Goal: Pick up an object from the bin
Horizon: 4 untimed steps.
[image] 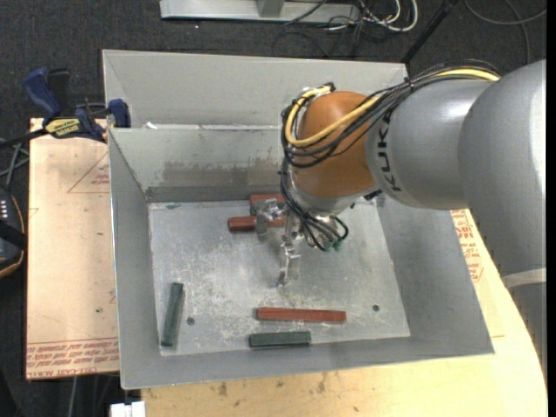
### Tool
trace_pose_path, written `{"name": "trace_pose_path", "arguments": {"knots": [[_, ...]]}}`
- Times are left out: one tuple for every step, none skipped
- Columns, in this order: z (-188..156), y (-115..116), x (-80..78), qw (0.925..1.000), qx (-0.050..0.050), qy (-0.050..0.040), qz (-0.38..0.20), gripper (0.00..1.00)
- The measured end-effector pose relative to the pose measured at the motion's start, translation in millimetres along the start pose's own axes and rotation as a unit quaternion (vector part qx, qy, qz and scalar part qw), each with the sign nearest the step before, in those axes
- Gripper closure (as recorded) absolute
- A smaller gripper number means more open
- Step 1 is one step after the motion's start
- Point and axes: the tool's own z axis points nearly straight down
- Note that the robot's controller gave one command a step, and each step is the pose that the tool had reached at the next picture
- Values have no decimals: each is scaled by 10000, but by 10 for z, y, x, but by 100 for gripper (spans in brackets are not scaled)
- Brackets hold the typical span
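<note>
The arm is closest to the lens, a thick grey link coming in from the right, high above the red bar. Its wrist carries an orange cover with yellow and black cables looped over it, up and slightly right of the red bar.

Below the cover the end effector points down into the bin. Its tip is over bare floor just behind the red bar's left half and apart from it. I cannot tell how far open it is, and nothing can be seen in its grasp.

The red bar lies flat, running left to right on the floor toward the bin's front. Just in front of it, nearly parallel and close to it without touching, lies a shorter green bar. Well to the red bar's left, near the left wall, a green strip lies almost front to back.

Behind the red bar and a little left, past the end effector's tip, a small red block lies flat beside the wrist's metal parts. Whether it touches them is not clear. Further back, near the rear wall, a red piece is partly covered by the wrist.
</note>
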Motion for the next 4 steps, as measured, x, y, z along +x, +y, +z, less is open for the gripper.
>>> {"name": "trace_pose_path", "arguments": {"knots": [[-66,12,-321,9999,4,-9,-133,0],[105,-189,-476,10000,1,-36,82,100],[137,-188,-447,10000,-2,16,83,0],[87,-193,-486,10000,2,-49,87,100]]}}
